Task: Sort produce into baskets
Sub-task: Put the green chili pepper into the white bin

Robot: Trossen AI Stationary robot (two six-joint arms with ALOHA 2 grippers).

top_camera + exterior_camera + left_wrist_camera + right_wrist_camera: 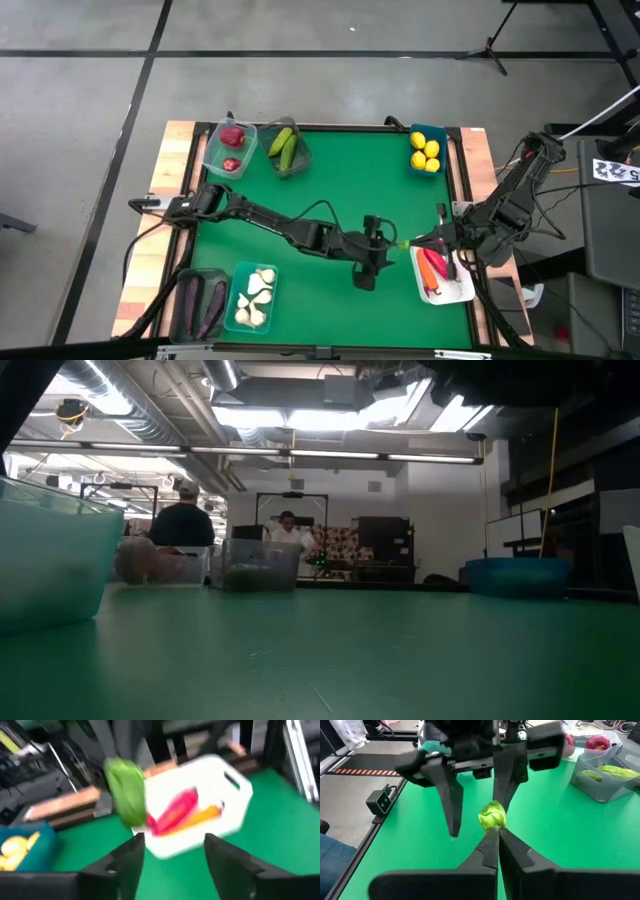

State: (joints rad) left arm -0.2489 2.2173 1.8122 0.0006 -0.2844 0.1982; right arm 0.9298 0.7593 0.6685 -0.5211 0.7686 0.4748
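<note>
My right claw (496, 831) is clenched on the tip of a small green piece of produce (492, 816), held in the air above the green worktop (340, 180), just off the white tray (462, 288) at the right front corner. My left claw (479, 815) faces it with its fingers spread either side of the green piece, gripping nothing. It looks like a handover between my two claws, mid-air.

The hold is my worry. My right fingertips pinch only the end of the green thing, so I judge it could pivot or slip out if I swing the arm fast. It would then drop onto the worktop and perhaps roll toward the tray, where a red pepper (432, 268) and an orange pepper (438, 283) already lie.

The second risk is collision. My left fingers (449, 795) stand very close around the piece, and if either arm moves before they clear, they could knock it loose.

The third is sorting it wrongly: the green cucumbers (284, 146) sit in a smoky tub (296, 166) at the far edge, well apart from here.
</note>
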